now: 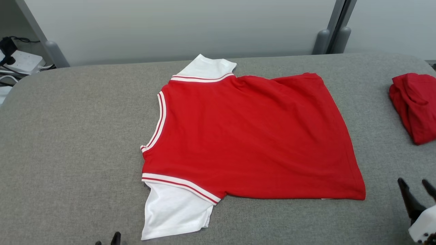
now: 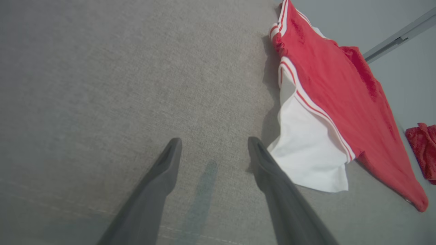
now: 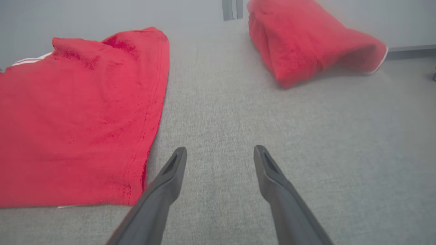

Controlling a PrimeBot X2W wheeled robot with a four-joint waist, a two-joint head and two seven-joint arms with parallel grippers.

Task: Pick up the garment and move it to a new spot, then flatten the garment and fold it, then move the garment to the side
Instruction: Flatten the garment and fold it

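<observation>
The garment (image 1: 252,136) is a red T-shirt with white sleeves and red-and-white striped trim. It lies spread flat on the grey table, collar to the left, hem to the right. My left gripper (image 1: 108,242) peeks in at the bottom edge, left of the near white sleeve (image 1: 173,211). In the left wrist view that gripper (image 2: 214,143) is open over bare cloth, the sleeve (image 2: 310,153) just right of its right finger. My right gripper (image 1: 415,185) stands open beyond the hem's near corner. In the right wrist view it (image 3: 220,151) holds nothing, the garment (image 3: 78,119) lying to its left.
A second red garment (image 1: 414,105), bunched up, lies at the table's right edge (image 3: 306,37). The grey padded table (image 1: 68,136) has free room on its left half. A grey wall and metal posts (image 1: 335,30) stand behind; a white power strip (image 1: 22,61) sits far left.
</observation>
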